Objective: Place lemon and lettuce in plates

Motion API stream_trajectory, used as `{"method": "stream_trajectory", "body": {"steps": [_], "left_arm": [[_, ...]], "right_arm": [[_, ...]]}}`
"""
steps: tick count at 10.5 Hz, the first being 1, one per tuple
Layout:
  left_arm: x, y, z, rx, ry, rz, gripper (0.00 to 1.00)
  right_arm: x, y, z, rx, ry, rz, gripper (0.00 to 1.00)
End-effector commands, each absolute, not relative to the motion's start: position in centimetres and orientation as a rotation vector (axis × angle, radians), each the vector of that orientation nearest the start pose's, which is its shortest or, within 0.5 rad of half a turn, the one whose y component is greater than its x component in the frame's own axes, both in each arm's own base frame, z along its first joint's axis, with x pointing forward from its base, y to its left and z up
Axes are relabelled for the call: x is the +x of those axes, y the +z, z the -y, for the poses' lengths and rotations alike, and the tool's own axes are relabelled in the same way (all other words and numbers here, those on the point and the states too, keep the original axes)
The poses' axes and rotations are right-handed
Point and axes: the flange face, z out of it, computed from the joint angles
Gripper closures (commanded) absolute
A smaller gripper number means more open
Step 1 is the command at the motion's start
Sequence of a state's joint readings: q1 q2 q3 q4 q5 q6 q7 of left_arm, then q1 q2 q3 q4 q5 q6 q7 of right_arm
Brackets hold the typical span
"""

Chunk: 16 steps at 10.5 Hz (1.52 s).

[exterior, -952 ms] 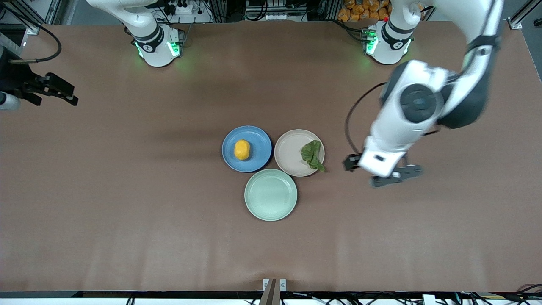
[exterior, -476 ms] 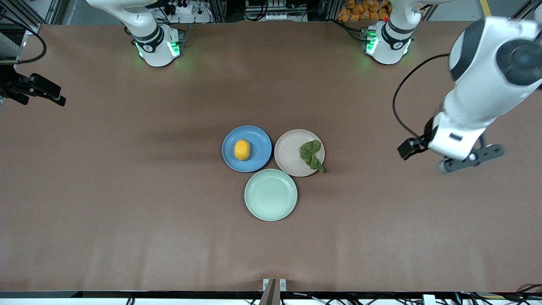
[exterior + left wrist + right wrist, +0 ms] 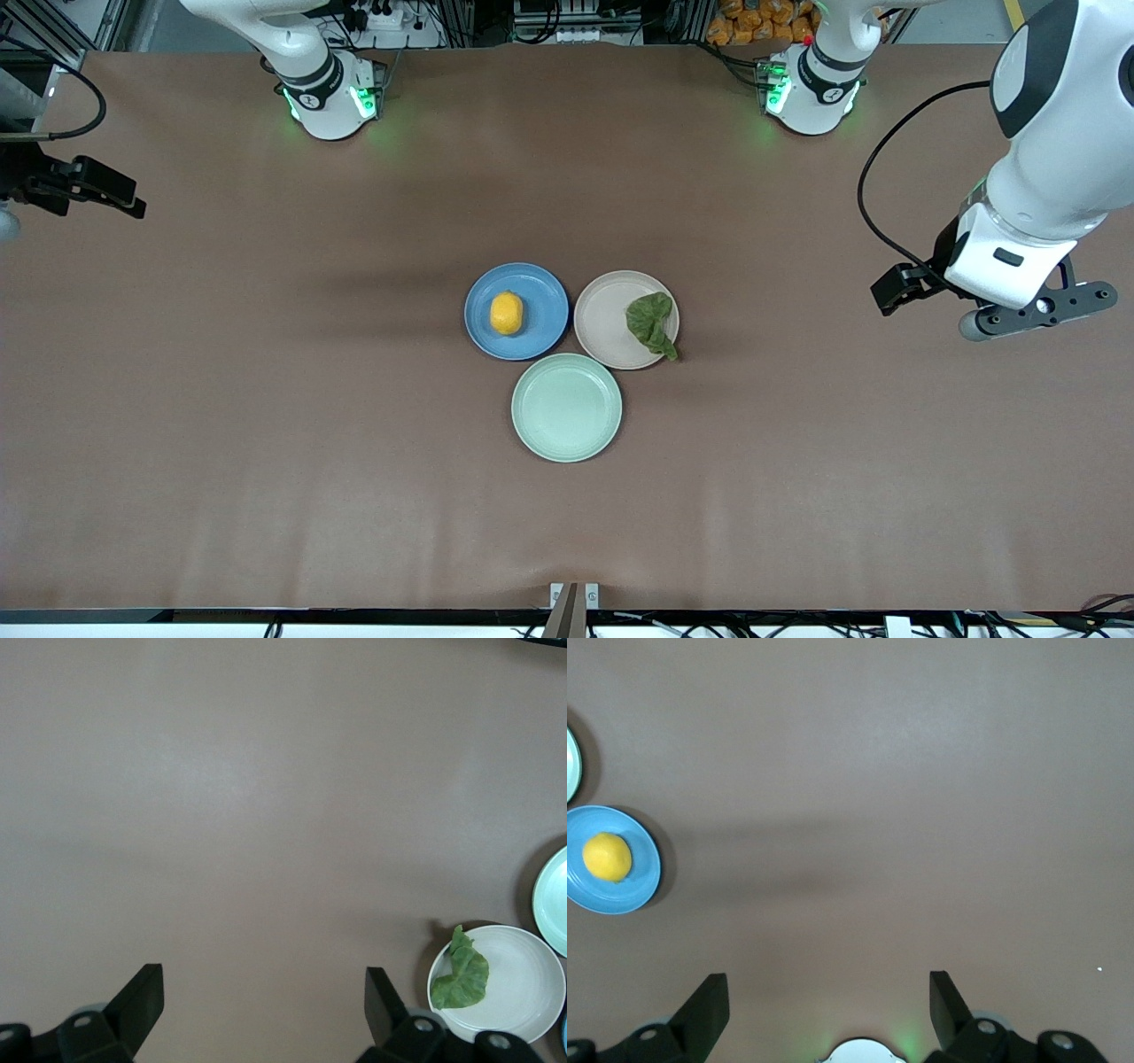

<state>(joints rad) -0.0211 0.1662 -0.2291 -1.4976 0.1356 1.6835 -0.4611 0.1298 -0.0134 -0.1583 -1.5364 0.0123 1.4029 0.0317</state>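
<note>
The lemon (image 3: 507, 313) lies in the blue plate (image 3: 542, 306). The lettuce (image 3: 652, 323) lies in the beige-pink plate (image 3: 607, 319), on the side toward the left arm's end, its tail over the rim. My left gripper (image 3: 1032, 310) is open and empty, high over bare table toward the left arm's end; its wrist view (image 3: 261, 997) shows the lettuce (image 3: 461, 970) and beige-pink plate (image 3: 523, 992). My right gripper (image 3: 106, 190) is open and empty, waiting at the right arm's end; its wrist view (image 3: 828, 997) shows the lemon (image 3: 607, 857) in the blue plate (image 3: 642, 881).
A pale mint-green plate (image 3: 566, 408) sits empty, nearer to the front camera than the other two and touching both. The arm bases (image 3: 328, 93) (image 3: 811, 89) stand along the table's robot edge. Brown table spreads around the plates.
My left arm has swung away from the beige-pink plate toward the left arm's end of the table. The lettuce stays in the plate. My right gripper has barely shifted.
</note>
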Motion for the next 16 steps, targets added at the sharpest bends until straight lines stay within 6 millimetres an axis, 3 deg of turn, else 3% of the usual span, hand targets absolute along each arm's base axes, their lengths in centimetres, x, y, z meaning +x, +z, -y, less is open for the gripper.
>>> {"method": "stream_trajectory", "body": {"steps": [1,3,6,9,13,14,16], "left_arm": [[58.6,58.8,11.5,-3.038,-0.064,0.253,0.00],[57.8,60.0,11.0,-3.084,-0.062,0.136,0.00],[56.6,61.3,9.0,-3.076,-0.052,0.065,0.00],[55.1,62.8,8.5,-3.128,-0.064,0.019,0.00],[54.4,63.1,7.1,-3.143,-0.038,0.036,0.00],[54.4,63.0,8.1,-3.152,-0.031,0.027,0.00],[54.5,62.9,8.3,-3.144,-0.033,0.007,0.00]], "right_arm": [[53.5,63.8,1.2,-3.143,0.207,-0.084,0.00],[53.5,63.8,1.3,-3.143,0.205,-0.086,0.00],[53.7,63.7,0.9,-3.144,0.203,-0.079,0.00],[54.0,63.3,0.7,-3.146,0.210,-0.077,0.00],[54.3,62.8,0.8,-3.145,0.224,-0.084,0.00],[54.4,62.8,0.9,-3.144,0.224,-0.088,0.00],[54.5,62.9,0.9,-3.144,0.219,-0.088,0.00]]}}
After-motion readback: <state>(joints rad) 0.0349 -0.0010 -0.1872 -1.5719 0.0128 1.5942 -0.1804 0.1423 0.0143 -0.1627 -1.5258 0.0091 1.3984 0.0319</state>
